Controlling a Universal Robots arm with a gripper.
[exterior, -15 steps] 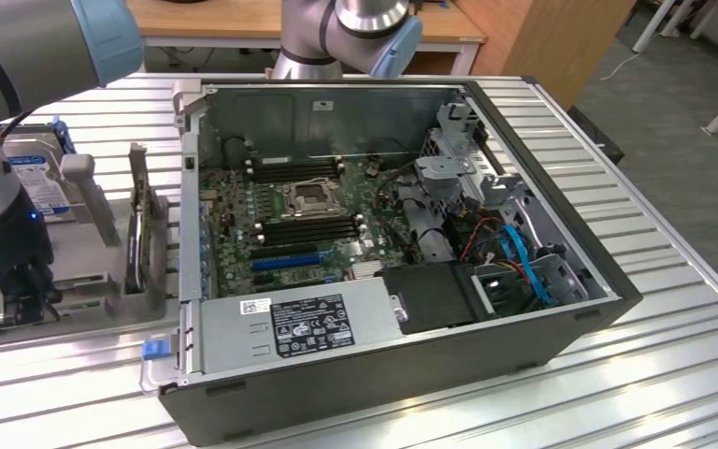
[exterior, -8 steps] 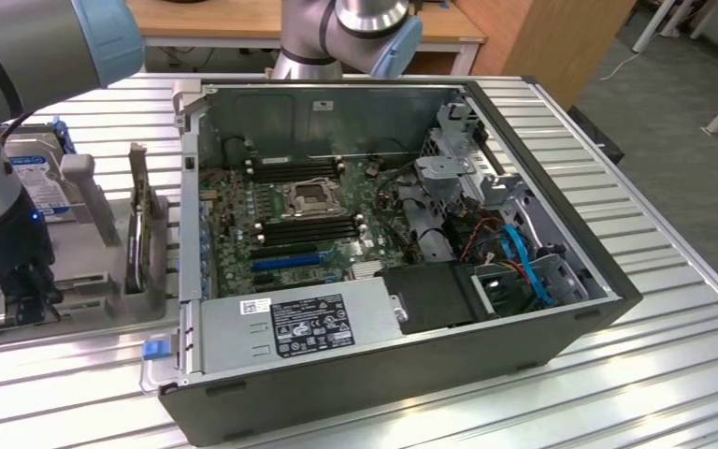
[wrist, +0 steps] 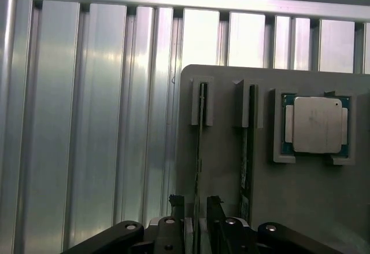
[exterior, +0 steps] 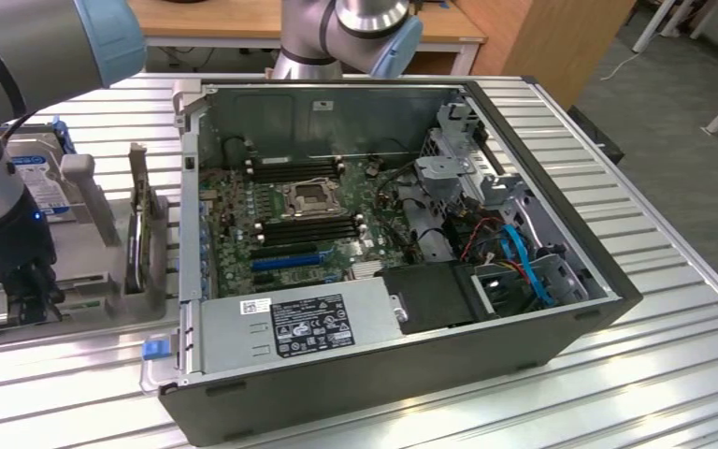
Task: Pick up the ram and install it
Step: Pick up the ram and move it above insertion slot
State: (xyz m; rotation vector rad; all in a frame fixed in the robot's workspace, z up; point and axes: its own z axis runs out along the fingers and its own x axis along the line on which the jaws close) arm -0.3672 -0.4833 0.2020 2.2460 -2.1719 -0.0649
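The ram (wrist: 200,115) stands on its edge in a slot of a grey holder (wrist: 225,155), seen edge-on as a thin dark strip. The fingers (wrist: 177,205) are partly open, one on each side of the near end of that stick. They seem to stand clear of it, though the angle makes this hard to judge. A second stick (wrist: 248,144) stands in the neighbouring slot, just beside the first. Beyond it a square silver CPU chip (wrist: 317,124) lies flat in its own recess. The holder rests on a ribbed aluminium bench (wrist: 87,127). In the exterior view an open computer case (exterior: 396,374) sits on the bench at the holder's right, its motherboard (exterior: 334,187) exposed.
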